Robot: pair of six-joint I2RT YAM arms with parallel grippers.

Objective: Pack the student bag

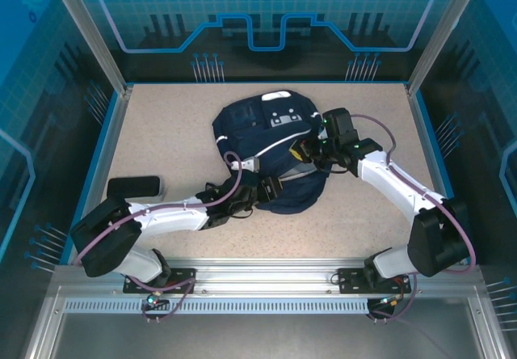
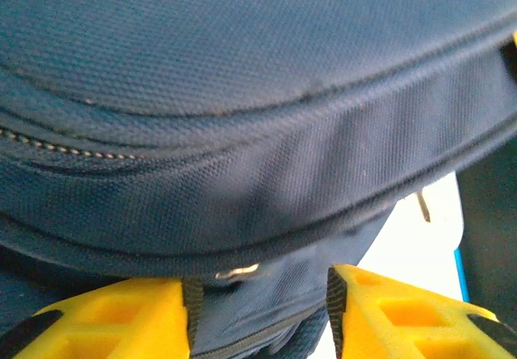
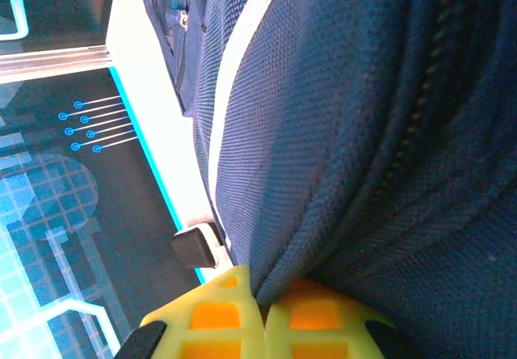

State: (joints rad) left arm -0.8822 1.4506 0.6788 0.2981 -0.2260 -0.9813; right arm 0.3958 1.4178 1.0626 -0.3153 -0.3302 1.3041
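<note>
The student bag (image 1: 271, 153) lay slumped near the middle of the table (image 1: 363, 116), top handle patch toward the far side and its rounded lower end toward the arm bases. A dark flat object (image 1: 134, 186) sat well apart on the table to the left, outside the bag. We noted the right gripper (image 1: 305, 150) at the bag's right flank. In the wrist view its yellow fingers (image 3: 214, 318) were pressed together, with a fold of navy fabric running down into the seam between them just beside a zip line (image 3: 420, 124). We judged this to be a pinch on the bag, likely to anchor that side or lift a flap so the opening could be worked. The left gripper (image 1: 260, 187) sat against the bag's near edge. Seen from its own wrist (image 2: 258, 310), its claw was spread, the two yellow fingers (image 2: 121, 318) apart with bag cloth bulging into the gap and a small metal tab (image 2: 238, 272) just above it. Nothing looked clamped there. We took that tab for a zip pull and read the left arm as lined up on it, though we could not tell for certain. Whether the bag's mouth stood open was hidden from us, and we judged the packing barely begun.
</note>
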